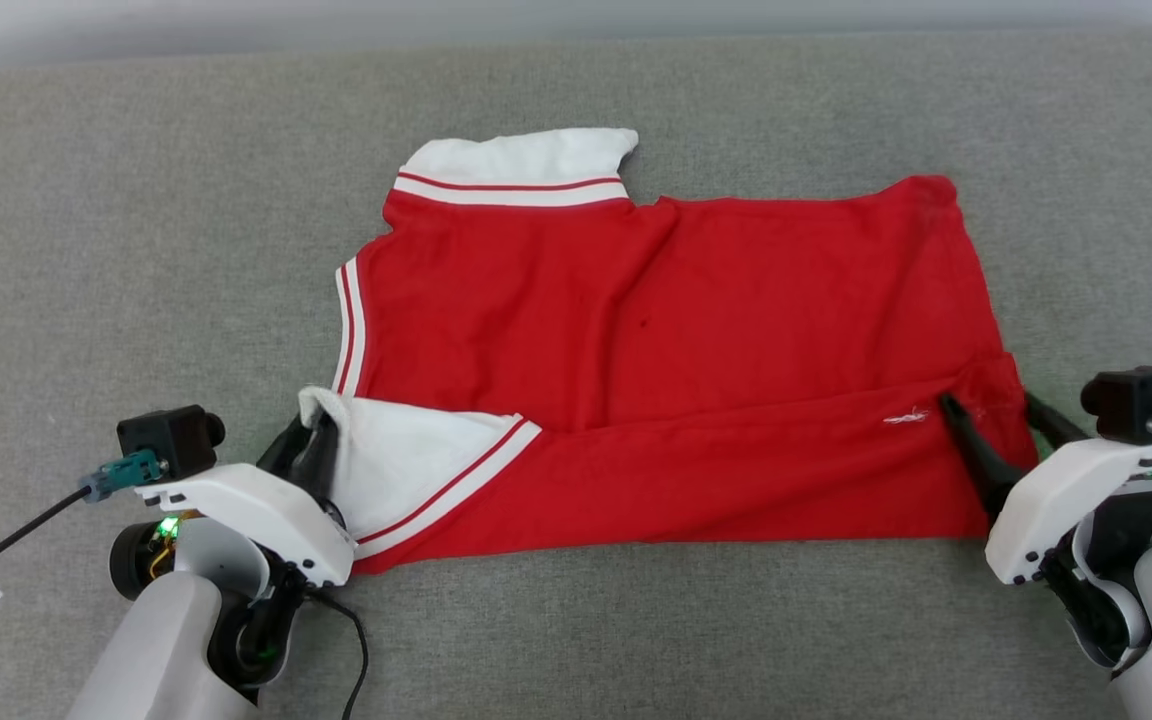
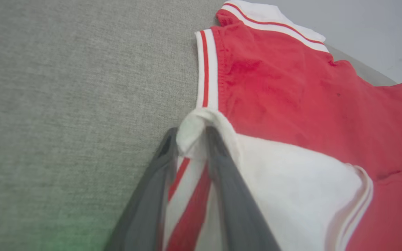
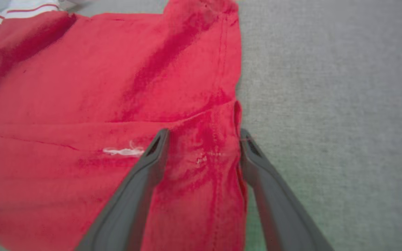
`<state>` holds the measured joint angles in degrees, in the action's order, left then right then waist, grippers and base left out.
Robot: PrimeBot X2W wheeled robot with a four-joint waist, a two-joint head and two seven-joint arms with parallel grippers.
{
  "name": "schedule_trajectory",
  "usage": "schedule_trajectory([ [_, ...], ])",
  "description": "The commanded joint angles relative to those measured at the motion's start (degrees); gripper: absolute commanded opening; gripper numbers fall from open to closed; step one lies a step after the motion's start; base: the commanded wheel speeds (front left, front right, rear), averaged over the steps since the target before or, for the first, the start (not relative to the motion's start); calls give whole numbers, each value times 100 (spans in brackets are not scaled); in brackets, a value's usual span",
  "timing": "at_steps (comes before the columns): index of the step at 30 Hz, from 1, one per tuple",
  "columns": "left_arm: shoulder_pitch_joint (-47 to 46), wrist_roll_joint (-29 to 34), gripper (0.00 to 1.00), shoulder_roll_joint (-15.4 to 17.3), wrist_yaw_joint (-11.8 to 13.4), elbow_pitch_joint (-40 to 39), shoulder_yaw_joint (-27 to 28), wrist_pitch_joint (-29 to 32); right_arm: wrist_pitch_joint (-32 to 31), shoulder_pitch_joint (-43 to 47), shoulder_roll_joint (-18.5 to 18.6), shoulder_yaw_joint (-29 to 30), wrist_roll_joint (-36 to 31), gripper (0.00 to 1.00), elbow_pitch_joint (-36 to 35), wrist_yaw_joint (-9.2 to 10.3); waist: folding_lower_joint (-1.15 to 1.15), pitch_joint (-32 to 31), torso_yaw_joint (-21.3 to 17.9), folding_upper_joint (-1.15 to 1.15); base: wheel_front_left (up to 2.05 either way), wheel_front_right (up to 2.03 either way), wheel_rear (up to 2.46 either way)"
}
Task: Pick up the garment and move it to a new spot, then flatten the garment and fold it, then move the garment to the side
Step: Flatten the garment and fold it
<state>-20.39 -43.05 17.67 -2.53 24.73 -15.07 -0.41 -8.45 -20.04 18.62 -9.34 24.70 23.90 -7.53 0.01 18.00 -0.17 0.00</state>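
The garment (image 1: 656,330) lies spread on the grey cloth surface with its plain red side up, so the lettering and number are hidden. Its near strip is folded over onto the body. One white sleeve (image 1: 516,160) points away from me; the other sleeve (image 1: 406,460) is folded in at the near left. My left gripper (image 1: 311,440) is shut on that sleeve's white corner (image 2: 190,139). My right gripper (image 1: 986,410) stands open at the near right, its fingers (image 3: 152,157) straddling the folded red hem corner (image 3: 204,157).
Grey cloth surface (image 1: 136,250) extends on all sides of the shirt, with wide room to the left and beyond it. A pale wall (image 1: 576,15) runs behind the far edge. A black cable (image 1: 26,530) with a white tag hangs from my left wrist.
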Motion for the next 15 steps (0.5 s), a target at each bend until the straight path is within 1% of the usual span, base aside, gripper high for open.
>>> schedule_trajectory([
  [1, -47, -66, 100, 10, -30, 132, 16, 2, 343, 77, -27, 23, -18, 100, -41, 7, -1, -151, -42, 0, 0, 0, 0],
  [3, -24, -113, 100, 35, -42, 194, 78, -36, 681, 199, -35, 50, -82, 100, -113, 7, -1, -298, -57, 0, 0, 0, 0],
  [4, -24, -113, 100, 35, -42, 194, 78, -36, 681, 199, -35, 50, -82, 100, -113, 7, -1, -298, -57, 0, 0, 0, 0],
  [9, 118, -203, 100, 149, -6, 125, 158, 33, 1345, 524, -115, 195, -169, 100, -419, 7, -1, -667, -119, 0, 0, 0, 0],
  [12, 168, -255, 100, 313, 51, -58, 194, 256, 1559, 760, -197, 357, -326, 100, -696, 7, -1, -853, -162, 0, 0, 0, 0],
  [15, 220, -319, 100, 522, 76, -289, 183, 648, 1575, 980, -327, 489, -482, 100, -1021, 7, -1, -955, -212, 0, 0, 0, 0],
])
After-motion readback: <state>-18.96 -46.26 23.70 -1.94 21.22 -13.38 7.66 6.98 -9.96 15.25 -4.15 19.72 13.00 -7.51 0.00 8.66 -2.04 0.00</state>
